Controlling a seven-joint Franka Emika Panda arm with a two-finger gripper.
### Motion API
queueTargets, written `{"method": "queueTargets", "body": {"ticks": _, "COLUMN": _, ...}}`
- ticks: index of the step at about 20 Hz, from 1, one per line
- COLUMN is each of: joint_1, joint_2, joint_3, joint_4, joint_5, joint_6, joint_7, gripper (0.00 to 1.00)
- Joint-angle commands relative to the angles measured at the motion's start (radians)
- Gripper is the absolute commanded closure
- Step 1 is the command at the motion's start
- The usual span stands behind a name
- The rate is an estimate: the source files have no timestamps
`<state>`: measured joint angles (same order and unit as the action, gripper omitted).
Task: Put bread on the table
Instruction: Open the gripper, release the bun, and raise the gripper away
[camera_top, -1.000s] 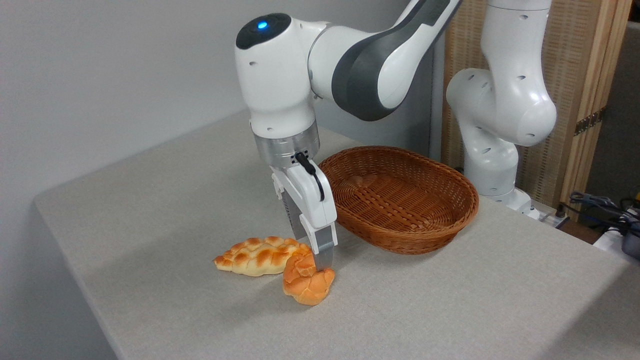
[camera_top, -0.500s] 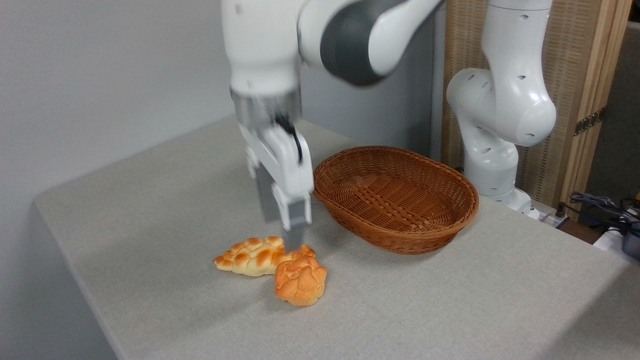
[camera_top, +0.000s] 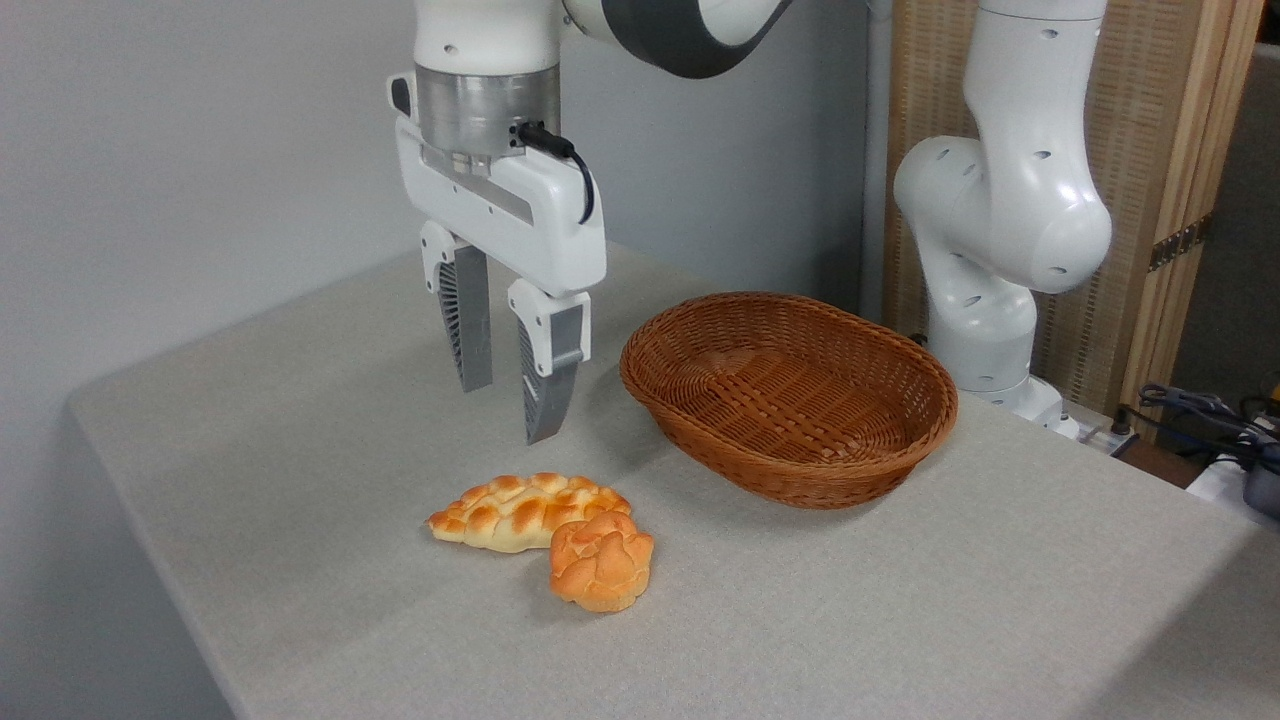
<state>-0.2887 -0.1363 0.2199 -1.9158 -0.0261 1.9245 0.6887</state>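
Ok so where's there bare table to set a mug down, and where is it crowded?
The grey-beige fabric table is bare along its left side, and across the front right below the brown oval wicker basket. The middle is crowded: the round orange-golden bun touches the long braided loaf, with the open claw hanging above them.

White arm, grey ribbed fingers (camera_top: 467, 330)
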Motion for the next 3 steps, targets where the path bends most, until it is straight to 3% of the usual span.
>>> {"method": "queueTargets", "body": {"ticks": 1, "joint_1": 0.0, "joint_2": 0.007, "joint_3": 0.006, "joint_4": 0.023, "joint_5": 0.006, "joint_6": -0.065, "joint_7": -0.063, "gripper": 0.0}}
{"method": "queueTargets", "body": {"ticks": 3, "joint_1": 0.0, "joint_2": 0.009, "joint_3": 0.006, "joint_4": 0.021, "joint_5": 0.002, "joint_6": -0.067, "joint_7": -0.058, "gripper": 0.0}}
